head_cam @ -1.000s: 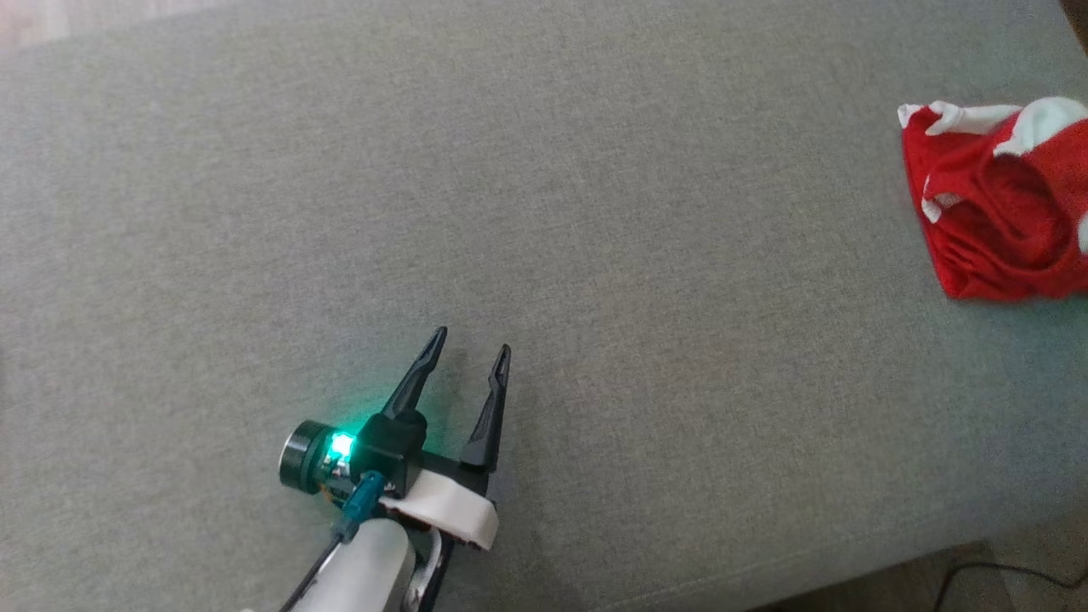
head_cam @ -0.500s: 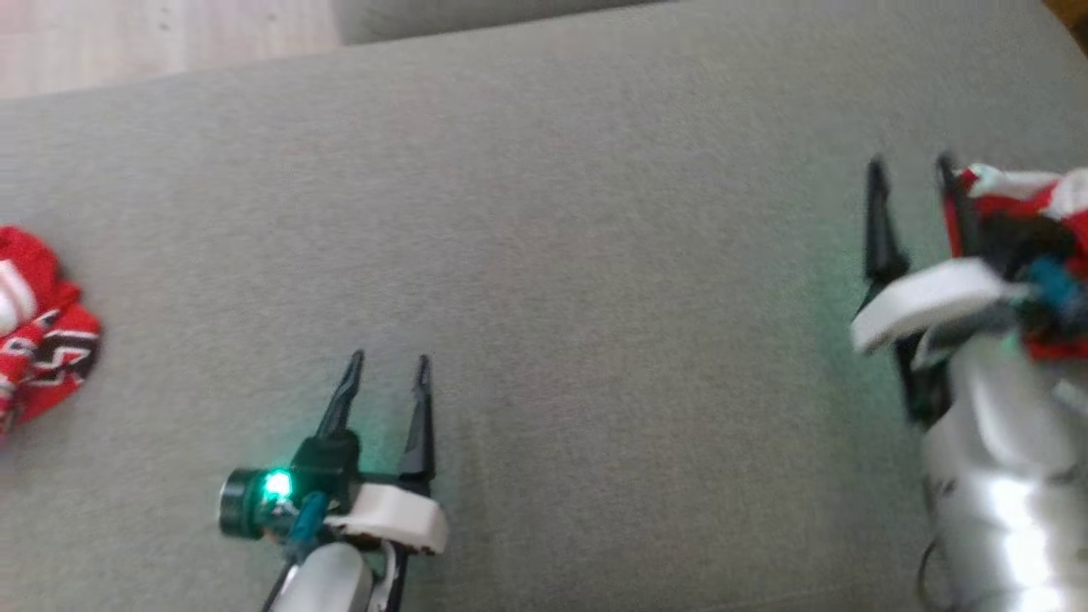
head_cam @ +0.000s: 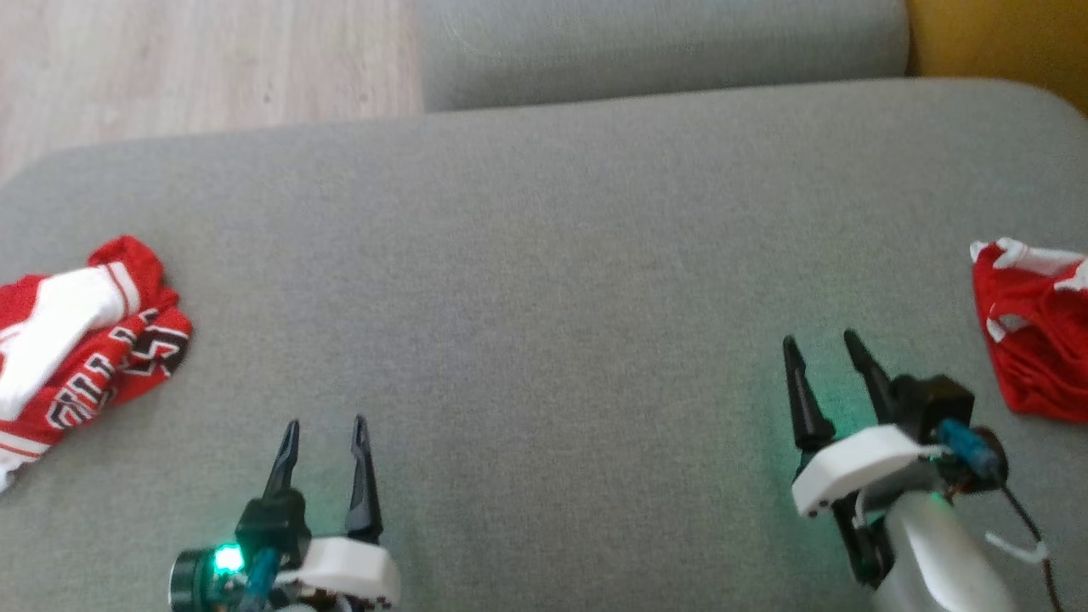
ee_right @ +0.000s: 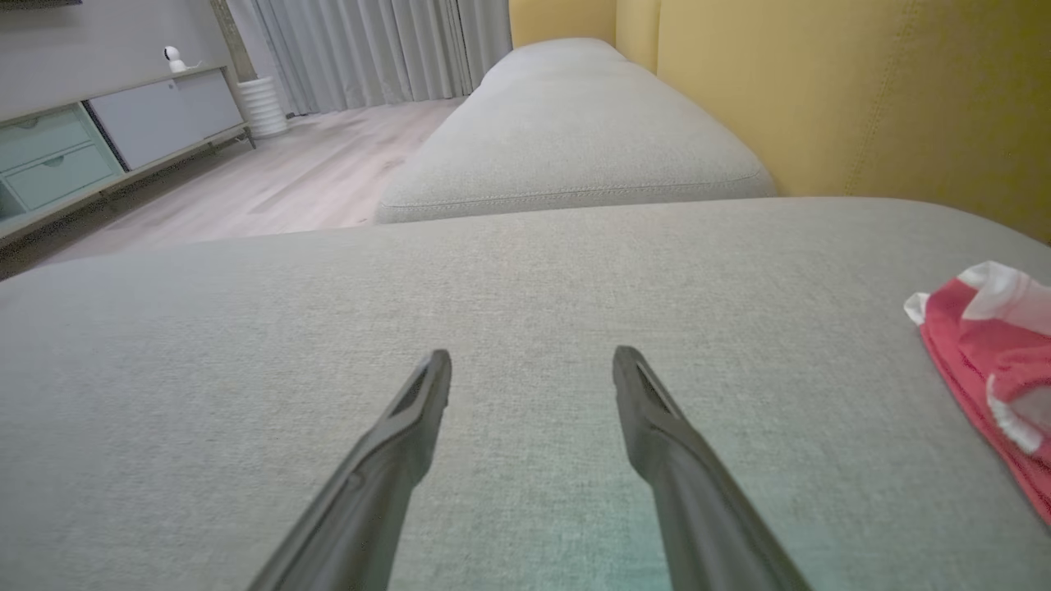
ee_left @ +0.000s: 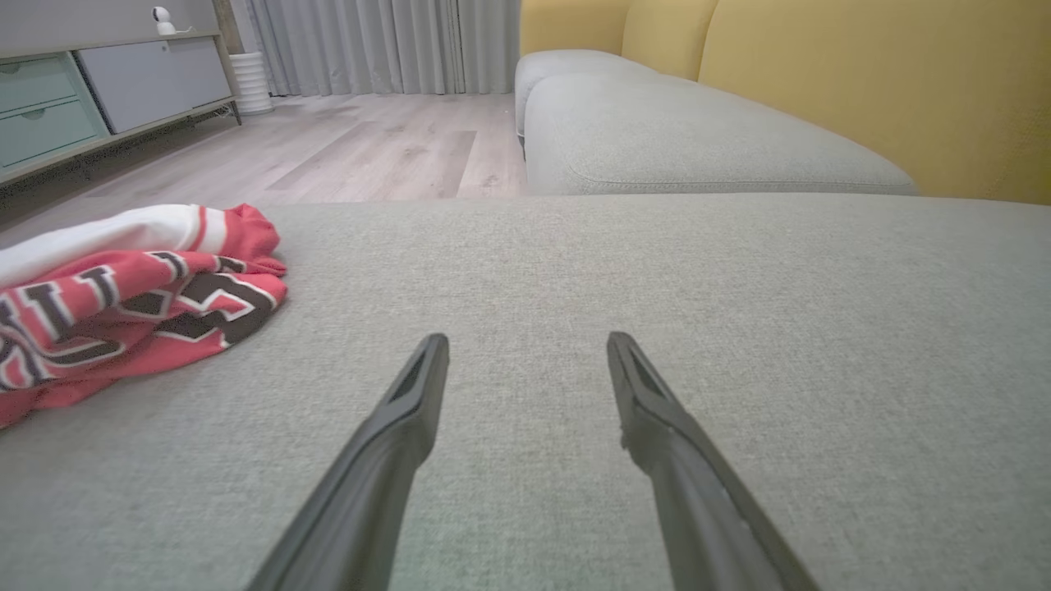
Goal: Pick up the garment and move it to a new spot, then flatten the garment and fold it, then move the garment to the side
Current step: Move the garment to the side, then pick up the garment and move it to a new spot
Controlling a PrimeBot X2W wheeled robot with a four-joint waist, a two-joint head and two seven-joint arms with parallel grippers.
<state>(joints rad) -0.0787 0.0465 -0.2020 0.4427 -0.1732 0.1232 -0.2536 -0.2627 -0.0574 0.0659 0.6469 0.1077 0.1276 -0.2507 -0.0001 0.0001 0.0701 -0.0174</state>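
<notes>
A crumpled red and white garment with black lettering (head_cam: pixel 76 348) lies at the left edge of the grey sofa seat (head_cam: pixel 552 280); in the left wrist view this garment (ee_left: pixel 123 295) is to the left of my fingers. A second crumpled red garment with white trim (head_cam: pixel 1033 340) lies at the right edge, and in the right wrist view it (ee_right: pixel 993 361) is at the far right. My left gripper (head_cam: pixel 325 421) (ee_left: pixel 527 337) is open over bare cushion. The right gripper (head_cam: pixel 820 337) (ee_right: pixel 533 353) is open too, left of the red garment and apart from it.
Another grey cushion (head_cam: pixel 663 42) adjoins the seat at the back, with a yellow backrest (head_cam: pixel 994 38) at the right. Wooden floor (head_cam: pixel 195 59) lies beyond the seat's far left edge. A low cabinet (ee_left: pixel 90 90) stands across the room.
The head camera has swung, bringing both garments and the right arm into view. My right gripper, which overlapped the right garment half a second ago, now stands clear of it. Both grippers stay open.
</notes>
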